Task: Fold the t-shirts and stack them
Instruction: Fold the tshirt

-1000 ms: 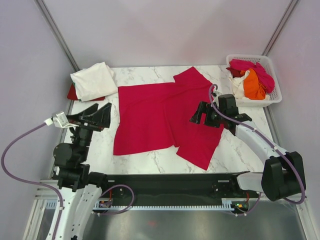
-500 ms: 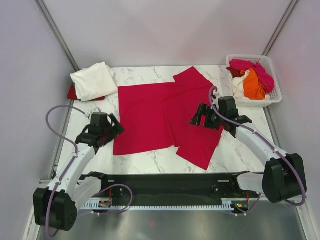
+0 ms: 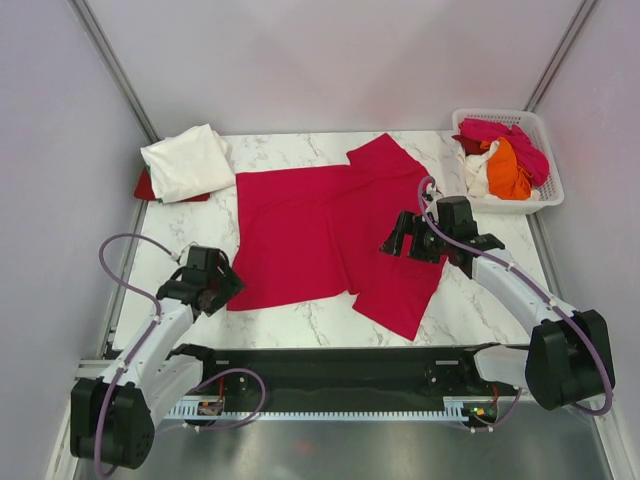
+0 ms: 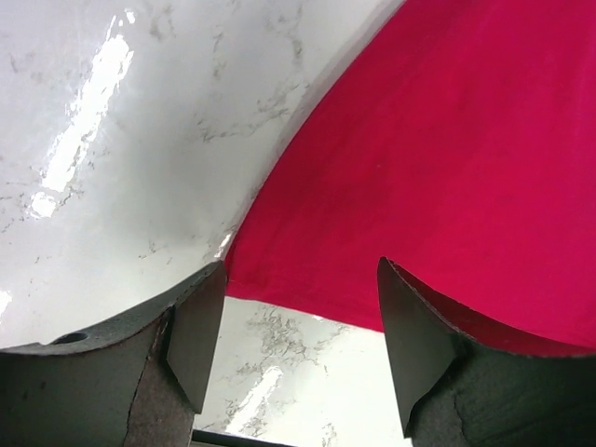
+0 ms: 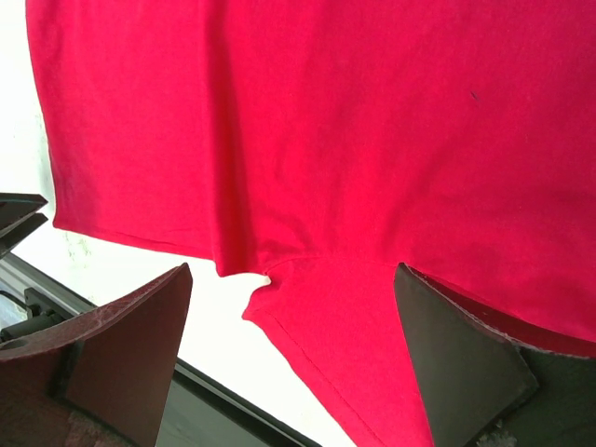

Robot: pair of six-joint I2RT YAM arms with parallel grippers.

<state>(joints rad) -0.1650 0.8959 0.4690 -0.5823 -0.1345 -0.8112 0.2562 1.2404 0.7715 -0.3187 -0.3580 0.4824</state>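
While the marble table [image 3: 300, 325] carries everything, the crimson t-shirt [image 3: 295, 230] lies flat across its middle. We judge the fold could go askew if its corners are lifted unevenly or only the upper layer is pinched, since the loose cloth would drag into wrinkles. Its hem faces our left and its sleeves spread at the right, so the long axis runs left to right, neck toward the basket [image 3: 548, 150] side. A folded cream t-shirt [image 3: 187, 160] sits at the far-left corner. Our right gripper [image 3: 402, 240] hangs spread wide above the near sleeve's seam, holding nothing. Our left gripper [image 3: 222, 287], jaws apart and empty, brackets the near hem corner; whether it touches the cloth we cannot tell.
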